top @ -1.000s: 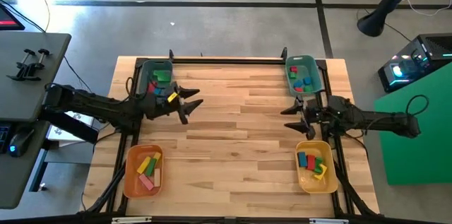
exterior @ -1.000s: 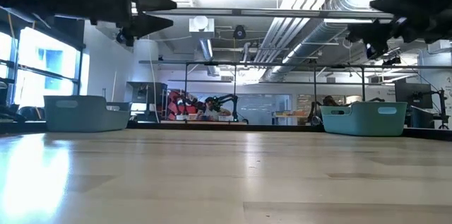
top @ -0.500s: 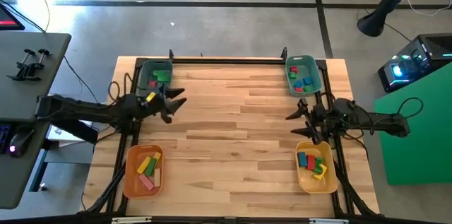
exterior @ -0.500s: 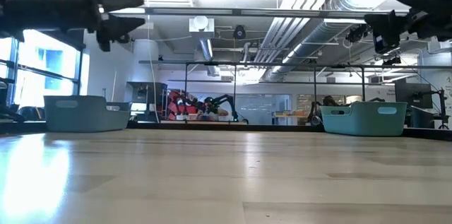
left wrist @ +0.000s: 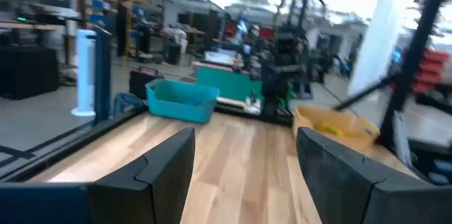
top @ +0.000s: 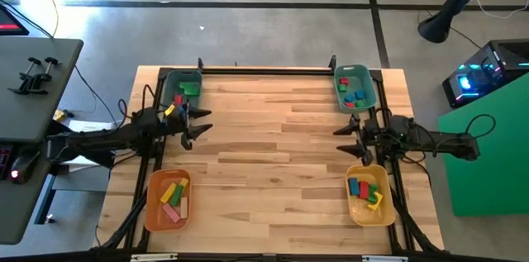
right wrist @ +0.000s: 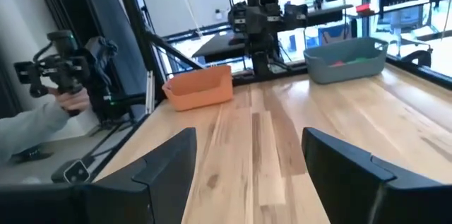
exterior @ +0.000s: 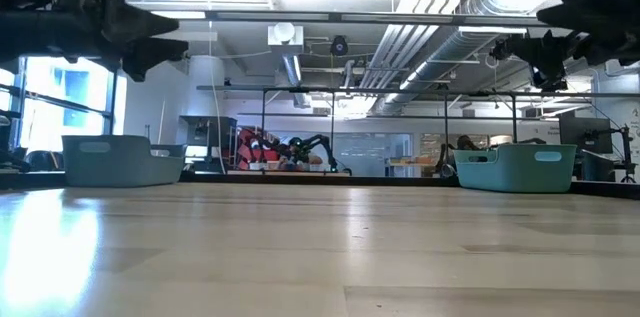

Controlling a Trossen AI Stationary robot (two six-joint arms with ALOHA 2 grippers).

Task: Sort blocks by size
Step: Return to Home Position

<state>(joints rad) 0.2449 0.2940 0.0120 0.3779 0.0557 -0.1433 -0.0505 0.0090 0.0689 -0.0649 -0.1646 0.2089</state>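
With the blocks [top: 174, 195] all lying in the two teal bins [top: 164, 88] at the surface's [top: 273, 146] far corners and the orange bin [top: 150, 204] and yellow bin [top: 390, 204] nearer, my left claw [top: 198, 127] and right claw [top: 342, 141] hang wide open and empty at the sides, nothing apparently left to pick.

The table [top: 273, 142] is pale wood planking, smooth, with a soft glossy sheen. The teal bins [exterior: 515, 169] look like matt moulded plastic. The fingers [left wrist: 166, 164] of the left gripper [left wrist: 245, 137] are dark, matt and smooth-faced.
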